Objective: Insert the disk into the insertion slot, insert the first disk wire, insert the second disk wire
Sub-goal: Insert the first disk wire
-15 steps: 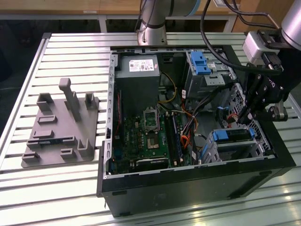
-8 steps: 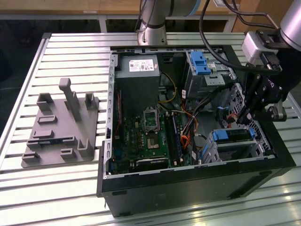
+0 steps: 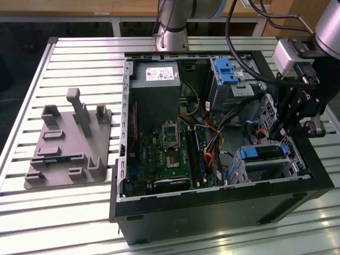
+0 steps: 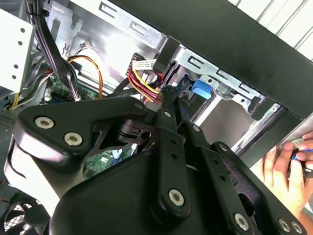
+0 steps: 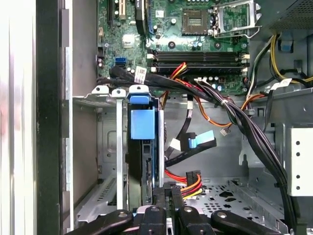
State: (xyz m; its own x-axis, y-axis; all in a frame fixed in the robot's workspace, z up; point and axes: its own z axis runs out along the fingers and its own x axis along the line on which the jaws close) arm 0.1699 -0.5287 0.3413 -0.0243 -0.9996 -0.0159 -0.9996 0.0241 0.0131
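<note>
Claw [image 5: 167,190] is down inside the case [image 3: 212,210], at the end on the exterior view's right. Fingers [image 4: 165,115] are drawn together and the tips nearly meet. Can't tell if anything is pinched between them.

Tips sit right next to the red/yellow/black wire bundle [image 5: 188,182]. Its end lies just beside them, over the perforated floor of the case.

Disk [image 5: 144,147] is already seated in the slot [image 5: 119,156], just beside the claw. In the first wrist view it stands on edge between the slot's metal rails, with the blue carrier tab at the open end. In the exterior view its blue frame shows inside the grey cage, directly under the claw.

Blue plug [image 5: 201,139] on a black lead hangs near the disk, between it and the thick black loom [image 5: 254,142].

Further out:
- Motherboard [image 3: 159,154] fills the middle of the case.
- Taller bay [image 3: 226,71] with a blue latch sits at the far end.
- A hand [image 4: 286,169] is at the outer case wall in the second wrist view.
- Grey fixture plate [image 3: 69,143] lies on the slatted table [image 3: 79,53], at the exterior view's left, close beside the case.
</note>
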